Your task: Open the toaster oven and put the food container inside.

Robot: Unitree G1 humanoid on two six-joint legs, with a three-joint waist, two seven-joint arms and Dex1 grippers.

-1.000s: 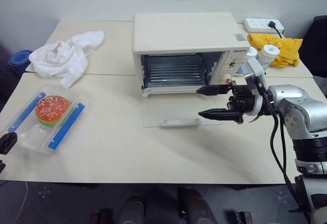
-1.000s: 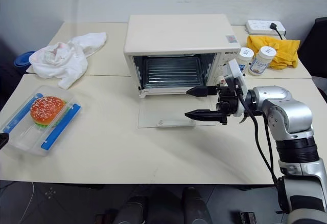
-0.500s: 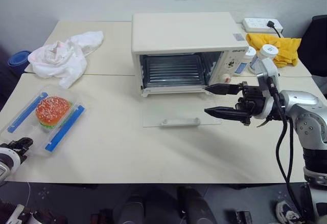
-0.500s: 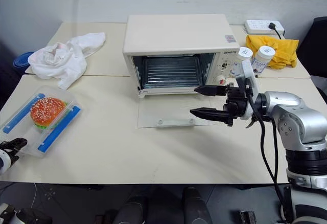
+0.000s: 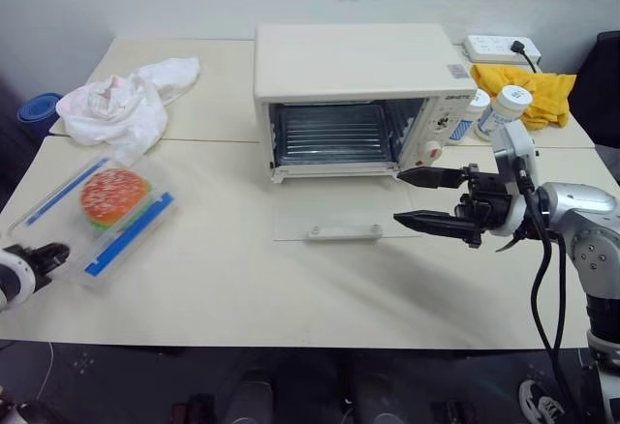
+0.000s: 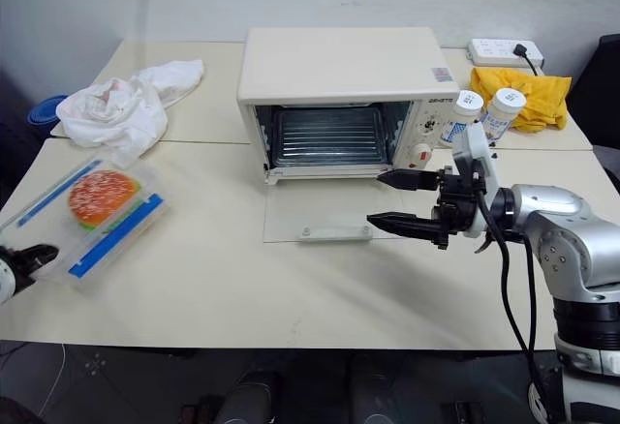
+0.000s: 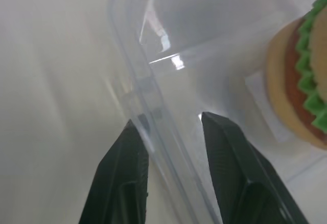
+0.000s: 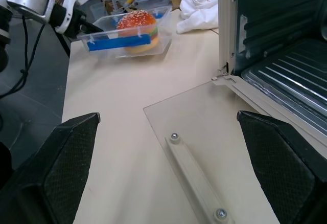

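The cream-white toaster oven point(image 5: 354, 61) stands at the back of the table with its glass door point(image 5: 334, 216) lying flat in front and the wire rack showing inside. The clear food container point(image 5: 107, 216) with blue strips and a burger point(image 5: 113, 192) sits at the left, turned and tilted. My left gripper point(image 5: 53, 253) is shut on its near corner. In the left wrist view its fingers point(image 7: 125, 168) straddle the clear wall. My right gripper point(image 5: 398, 197) hangs open just right of the door, pointing left.
A white cloth point(image 5: 121, 105) and a blue bowl point(image 5: 39, 109) lie at the back left. Two white bottles point(image 5: 509, 105), a yellow cloth point(image 5: 528, 90) and a power strip point(image 5: 499, 48) sit right of the oven.
My left gripper came in from the table's left edge and closed on the container's corner. The container shifted right, turned and tipped up. My right gripper drew back to the right.
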